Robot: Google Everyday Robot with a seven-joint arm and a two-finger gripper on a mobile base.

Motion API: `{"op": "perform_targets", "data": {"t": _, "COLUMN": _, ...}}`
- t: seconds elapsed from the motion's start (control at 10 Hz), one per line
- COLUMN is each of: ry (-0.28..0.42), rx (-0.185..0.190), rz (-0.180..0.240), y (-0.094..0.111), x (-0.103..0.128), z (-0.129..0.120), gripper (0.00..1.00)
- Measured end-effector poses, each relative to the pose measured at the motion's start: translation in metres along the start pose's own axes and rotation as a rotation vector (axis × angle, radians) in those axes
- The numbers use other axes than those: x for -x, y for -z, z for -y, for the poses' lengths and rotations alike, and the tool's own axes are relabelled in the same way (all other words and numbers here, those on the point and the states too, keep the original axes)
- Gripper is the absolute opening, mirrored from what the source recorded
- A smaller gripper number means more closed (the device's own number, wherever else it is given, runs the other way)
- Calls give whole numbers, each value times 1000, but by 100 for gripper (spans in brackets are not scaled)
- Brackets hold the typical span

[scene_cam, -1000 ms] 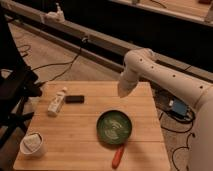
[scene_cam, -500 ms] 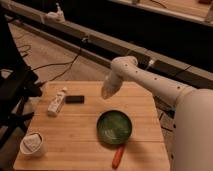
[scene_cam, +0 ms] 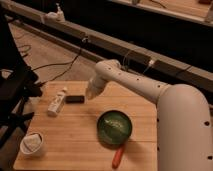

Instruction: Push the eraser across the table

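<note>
The white arm (scene_cam: 145,87) comes in from the right side and bends down toward the back part of the counter (scene_cam: 75,130), which is a square top of light wood planks. The pincer (scene_cam: 90,95) at its end is low over the wood, near the back edge and a little left of the middle. Whether the pincer is apart or together cannot be told from this view. The eraser (scene_cam: 75,99), a small flat black block, lies on the counter just beside the pincer, on its left. It is not possible to tell whether the two are touching. On the other side of the eraser, close to it, a white bottle (scene_cam: 57,101) lies on its side, with its top pointing toward the back edge. A green bowl (scene_cam: 115,127) stands on the counter nearer to the front and to the right, well apart from the eraser. An orange stick (scene_cam: 118,156) lies just in front of the bowl, near the front edge. A white round cup (scene_cam: 33,144) stands at the front left corner. To the left of the counter there is a black chair (scene_cam: 15,92), and a dark cable (scene_cam: 60,66) lies on the floor behind.
</note>
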Motion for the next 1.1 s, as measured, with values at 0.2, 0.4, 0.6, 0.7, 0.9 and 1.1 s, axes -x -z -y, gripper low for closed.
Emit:
{"op": "perform_targets", "data": {"t": 0.2, "ry": 0, "rx": -1, "rz": 0, "y": 1, "x": 0, "z": 0, "gripper": 0}}
{"op": "perform_targets", "data": {"t": 0.4, "ry": 0, "rx": 7, "rz": -10, "y": -3, "x": -5, "z": 0, "gripper": 0}}
{"op": "perform_targets", "data": {"t": 0.6, "ry": 7, "rx": 21, "rz": -16, "y": -21, "x": -10, "z": 7, "gripper": 0}}
{"op": "perform_targets", "data": {"t": 0.7, "ry": 13, "rx": 28, "rz": -18, "y": -33, "x": -11, "z": 11, "gripper": 0}}
{"op": "perform_targets", "data": {"t": 0.9, "ry": 21, "rx": 36, "rz": -11, "y": -52, "x": -14, "z": 17, "gripper": 0}}
{"op": "perform_targets", "data": {"t": 1.1, "ry": 18, "rx": 37, "rz": 5, "y": -69, "x": -20, "z": 20, "gripper": 0}}
